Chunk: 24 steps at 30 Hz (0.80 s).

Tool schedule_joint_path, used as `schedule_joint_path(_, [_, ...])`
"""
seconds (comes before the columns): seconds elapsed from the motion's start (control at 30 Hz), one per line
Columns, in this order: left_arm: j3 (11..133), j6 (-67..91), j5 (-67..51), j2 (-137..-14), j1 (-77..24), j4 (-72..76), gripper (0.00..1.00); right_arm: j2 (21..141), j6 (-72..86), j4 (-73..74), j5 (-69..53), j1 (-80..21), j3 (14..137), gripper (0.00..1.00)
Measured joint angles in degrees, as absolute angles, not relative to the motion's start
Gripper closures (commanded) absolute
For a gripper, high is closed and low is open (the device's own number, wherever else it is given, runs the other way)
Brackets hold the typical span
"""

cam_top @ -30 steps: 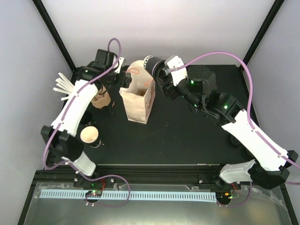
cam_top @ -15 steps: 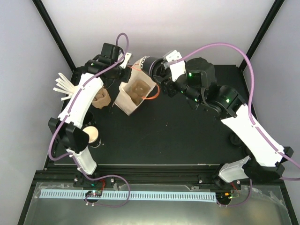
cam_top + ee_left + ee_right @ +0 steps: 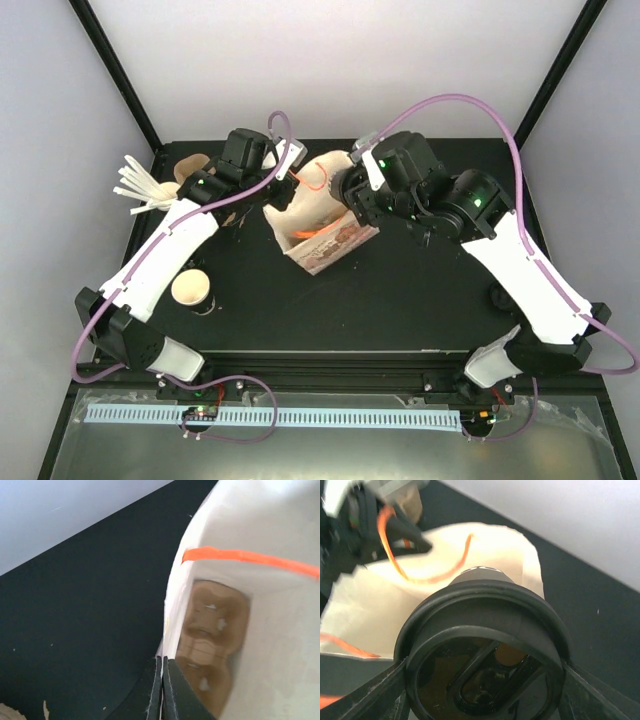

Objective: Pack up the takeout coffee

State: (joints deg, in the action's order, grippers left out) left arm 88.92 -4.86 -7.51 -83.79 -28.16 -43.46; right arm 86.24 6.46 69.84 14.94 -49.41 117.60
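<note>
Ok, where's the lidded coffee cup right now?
The lidded coffee cup is clamped in the right pincer, at the mouth of the tipped paper bag, toward the far middle of the table in the top view.

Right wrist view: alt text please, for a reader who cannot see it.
A lidded black cup, seen lid-on and filling the lower frame, is clamped in the right end effector. Behind it is a white paper bag with an orange handle, on a black table.
</note>
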Motion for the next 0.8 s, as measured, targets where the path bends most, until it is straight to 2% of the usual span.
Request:
schedule_joint_path(0.2, [88.7, -3.9, -11.1, -83.8, -28.3, -42.6, 0.98, 82.9, 8.1, 72.6, 13.5, -49.4, 108.5, 0.51])
schedule_joint_path(0.47, [88.2, -3.7, -15.3, -82.8, -28.6, -42.6, 0.98, 85.9, 8.5, 75.9, 12.3, -49.4, 105.2, 0.51])
schedule_joint_path(0.8, [82.2, 4.6, -26.0, -81.4, -30.9, -39.3, 0.99, 87.4, 8.3, 71.5, 10.4, -49.4, 94.4, 0.52])
